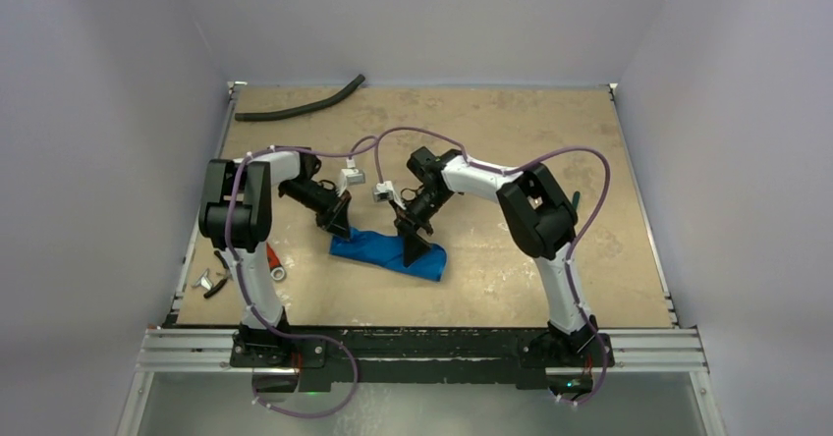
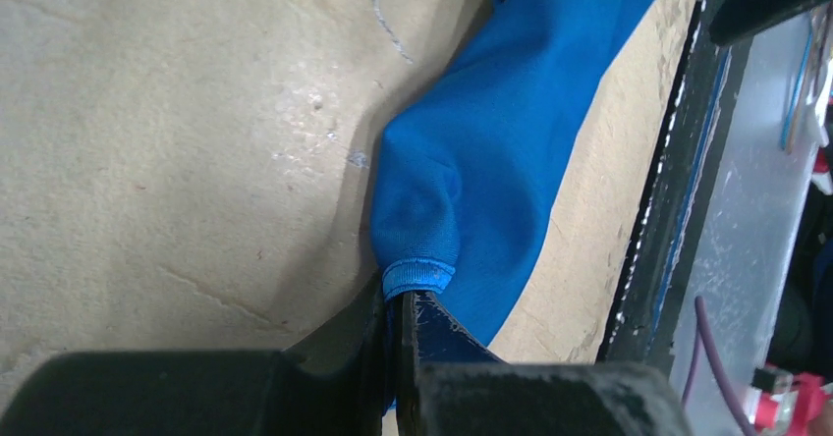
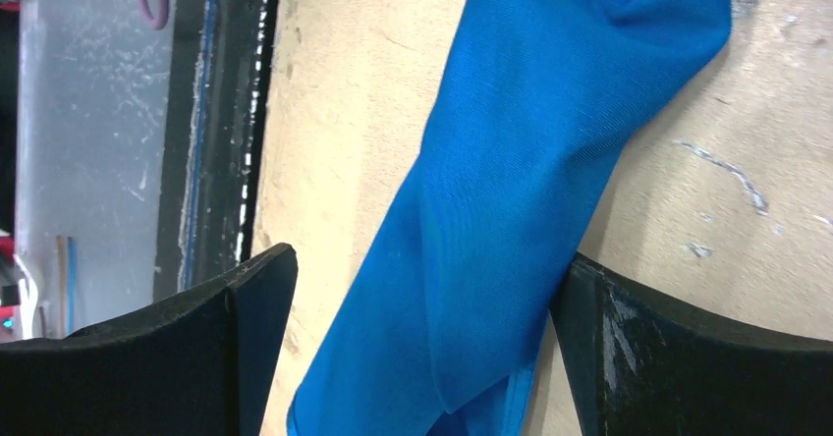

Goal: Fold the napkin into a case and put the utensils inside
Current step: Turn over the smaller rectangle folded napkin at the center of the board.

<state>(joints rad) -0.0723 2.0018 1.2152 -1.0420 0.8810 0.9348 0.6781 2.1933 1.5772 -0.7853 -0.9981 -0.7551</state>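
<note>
The blue napkin (image 1: 388, 251) lies on the table as a narrow folded strip between the two arms. My left gripper (image 1: 339, 228) is at its left end. In the left wrist view the jaws of that gripper (image 2: 403, 303) are pressed together on the hemmed corner of the napkin (image 2: 491, 161). My right gripper (image 1: 413, 249) hangs over the strip's right part. In the right wrist view that gripper (image 3: 422, 289) is wide open, its fingers (image 3: 246, 308) standing either side of the napkin (image 3: 550, 141) without pinching it. The utensils are out of view.
A long black hose (image 1: 300, 102) lies at the back left of the table (image 1: 550, 132). By the left arm's base lie a red-handled wrench (image 1: 273, 262) and black-handled pliers (image 1: 218, 281). The table's black front rail (image 3: 221, 112) runs close to the napkin.
</note>
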